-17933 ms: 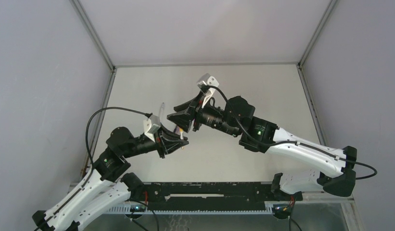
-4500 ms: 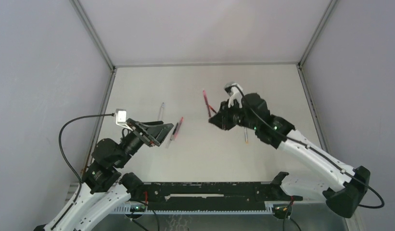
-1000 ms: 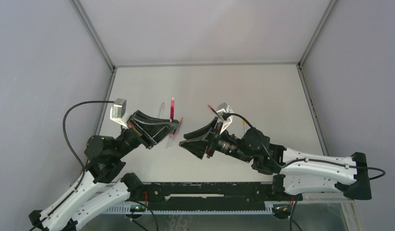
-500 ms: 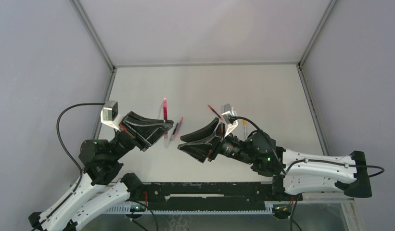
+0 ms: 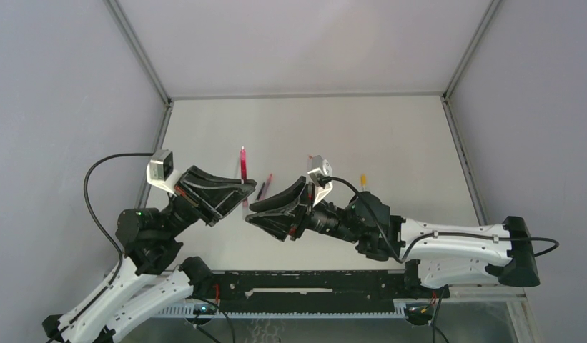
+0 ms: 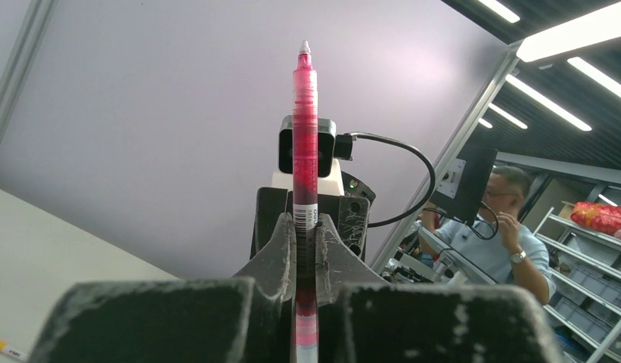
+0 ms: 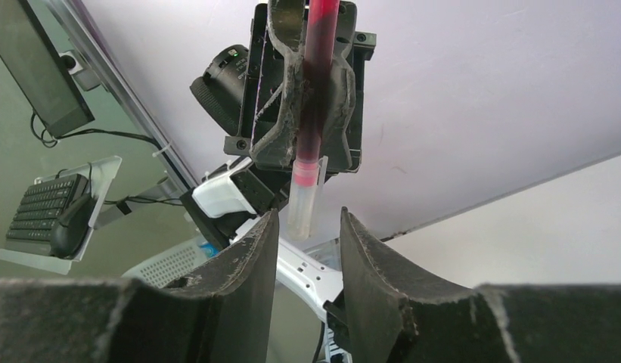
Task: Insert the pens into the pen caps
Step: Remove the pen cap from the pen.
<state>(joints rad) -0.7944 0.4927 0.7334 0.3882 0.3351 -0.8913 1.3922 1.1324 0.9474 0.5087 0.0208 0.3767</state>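
My left gripper (image 5: 245, 187) is shut on a pink pen (image 5: 243, 164) and holds it upright above the table. In the left wrist view the pen (image 6: 305, 136) stands between the fingers (image 6: 281, 249), tip up. My right gripper (image 5: 252, 212) is open and empty, just right of the left one. In the right wrist view its fingers (image 7: 254, 249) stand apart. The pen's whitish lower end (image 7: 303, 204) hangs just above the gap. No loose pen cap shows in any view.
A dark pen with a red end (image 5: 264, 186) lies on the white table (image 5: 390, 136) behind the grippers. A yellow-ended pen (image 5: 362, 180) lies further right and also shows in the left wrist view (image 6: 1, 346). Grey walls enclose the table on three sides.
My right gripper has moved, open, up to the left gripper's pen. The left gripper has moved up and now has the pink pen in it.
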